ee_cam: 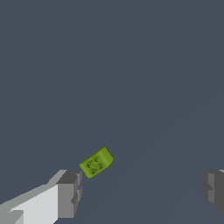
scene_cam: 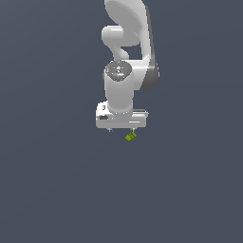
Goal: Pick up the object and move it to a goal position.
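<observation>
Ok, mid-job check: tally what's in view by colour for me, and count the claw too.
Lime-green: 1, the small blocky piece, lying near one claw finger, not between the fingers.
White and grey: 1, the claw, fingers wide apart and holding nothing.
Total: 2

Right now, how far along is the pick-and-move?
Done: the gripper is positioned over the lime-green block. In hand: nothing; the wrist view shows the fingers wide apart, the block close to one finger and not clamped. Left: centre, close, lift, carry to the goal, which neither view shows.
</observation>
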Available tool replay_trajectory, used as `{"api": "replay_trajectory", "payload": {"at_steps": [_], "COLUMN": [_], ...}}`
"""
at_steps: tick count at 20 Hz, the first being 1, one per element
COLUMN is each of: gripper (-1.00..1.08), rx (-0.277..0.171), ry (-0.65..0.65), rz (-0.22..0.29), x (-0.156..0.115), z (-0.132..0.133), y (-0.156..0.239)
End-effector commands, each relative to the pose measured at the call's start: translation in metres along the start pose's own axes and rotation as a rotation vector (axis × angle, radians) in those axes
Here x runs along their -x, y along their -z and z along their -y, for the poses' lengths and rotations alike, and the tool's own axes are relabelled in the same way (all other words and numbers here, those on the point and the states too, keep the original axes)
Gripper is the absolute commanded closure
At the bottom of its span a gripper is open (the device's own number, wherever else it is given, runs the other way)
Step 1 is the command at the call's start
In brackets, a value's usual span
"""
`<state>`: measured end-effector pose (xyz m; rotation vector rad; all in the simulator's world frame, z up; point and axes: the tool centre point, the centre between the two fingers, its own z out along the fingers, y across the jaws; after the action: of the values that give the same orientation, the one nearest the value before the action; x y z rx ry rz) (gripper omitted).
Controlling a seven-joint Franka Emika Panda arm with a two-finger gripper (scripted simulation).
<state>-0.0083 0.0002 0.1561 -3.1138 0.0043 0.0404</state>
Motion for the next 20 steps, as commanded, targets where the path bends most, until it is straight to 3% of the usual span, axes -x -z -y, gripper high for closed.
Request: {"api": "replay_trajectory", "payload": {"at_steps": [1, 9, 20], "gripper": [-0.92, -0.92, -0.92], "rx": [0.000, 0.000, 0.002], "ry": [-0.019, -0.138, -0.400], "rz": [0.000, -0.002, -0.009], "x": [0.001, 0.006, 0.019], "z": [0.002, 0.010, 0.027], "y": [-0.002, -0.016, -0.044]}}
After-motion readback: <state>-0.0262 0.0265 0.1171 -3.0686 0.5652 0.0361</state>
